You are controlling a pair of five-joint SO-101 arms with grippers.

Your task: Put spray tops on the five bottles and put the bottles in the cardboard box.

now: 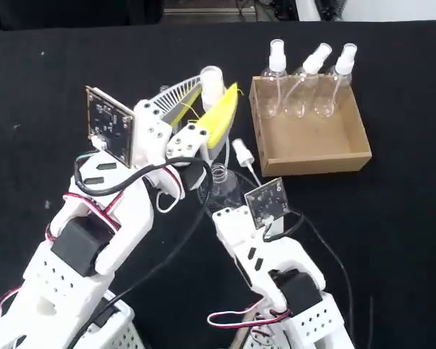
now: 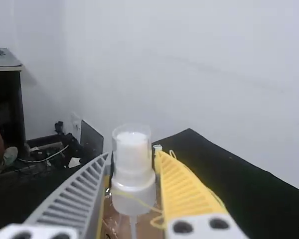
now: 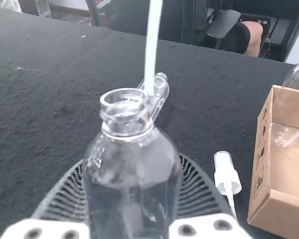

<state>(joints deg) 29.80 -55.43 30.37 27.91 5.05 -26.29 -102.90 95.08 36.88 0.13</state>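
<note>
left claw [image 2: 133, 158] pinches the light, stiff top [image 2: 133, 172] by its collar; right claw [image 3: 134, 186] clamps the slick, thin bottle [image 3: 131, 149] mid-table. likely crushable, so squeeze gently.

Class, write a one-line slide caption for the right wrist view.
Right gripper holds a clear uncapped bottle as a spray top's white tube hangs at its neck.
</note>
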